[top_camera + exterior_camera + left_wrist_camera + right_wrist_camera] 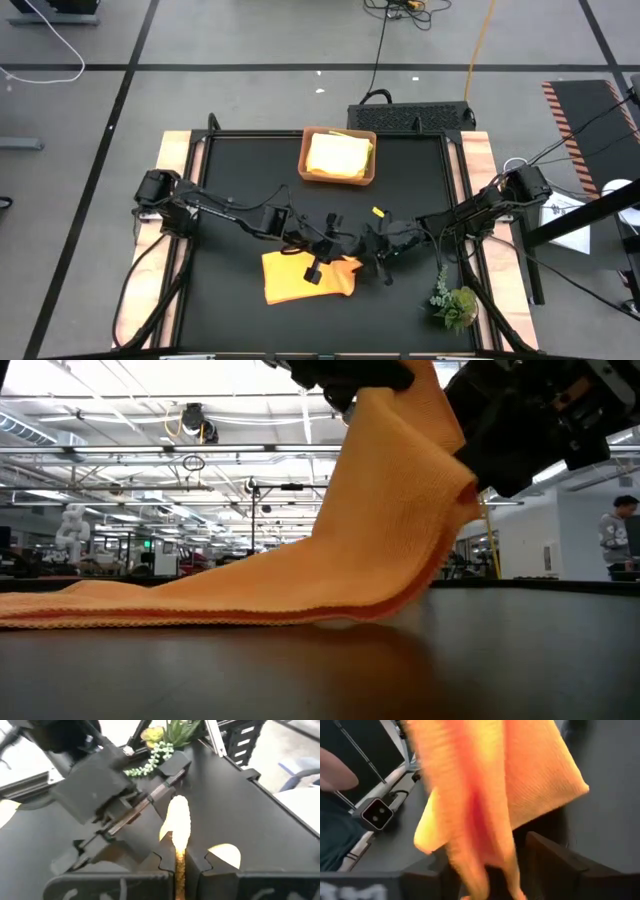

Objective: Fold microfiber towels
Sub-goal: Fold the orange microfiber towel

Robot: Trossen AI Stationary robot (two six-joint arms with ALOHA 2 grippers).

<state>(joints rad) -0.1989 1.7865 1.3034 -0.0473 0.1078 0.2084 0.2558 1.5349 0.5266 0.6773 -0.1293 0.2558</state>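
An orange microfiber towel (298, 280) lies at the table's near middle. Its right end is raised (400, 480) and the rest lies flat on the table (150, 605). My left gripper (322, 262) is shut on that raised end. My right gripper (385, 262) stands just to the right of it, open. In the right wrist view the orange cloth (485, 800) hangs in front of and between its spread fingers (555, 862); whether they touch it I cannot tell. Folded yellow towels (338, 155) lie in the brown tray (306, 172) at the far middle. My left gripper pinches the towel's raised right end (178, 845) between its two shut fingers, and a narrow ridge of cloth stands up past the fingertips. The fingers slant down from the table's left. The end is lifted off the table and sloping, while the left part lies flat.
A small green plant sprig (452, 303) lies at the near right of the table. A yellow scrap (378, 212) sits behind the grippers. Wooden side rails (178, 180) and cables run along both table edges. A person stands in the room at far right (620, 535).
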